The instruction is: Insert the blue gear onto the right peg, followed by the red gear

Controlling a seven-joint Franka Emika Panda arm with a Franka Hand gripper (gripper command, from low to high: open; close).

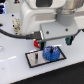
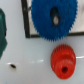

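Red gear [image 2: 63, 60]: on the white table [image 2: 30, 70], just outside the base plate's [image 1: 33, 59] black border.
Blue gear [image 2: 54, 19]: on the plate, apparently seated over a peg.
Gripper: fingers unseen; state unclear.

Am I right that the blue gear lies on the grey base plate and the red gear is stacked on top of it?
Not quite. The blue gear does lie on the grey base plate, but the red gear is not stacked on it: the wrist view shows it apart, lying on the white table outside the plate.
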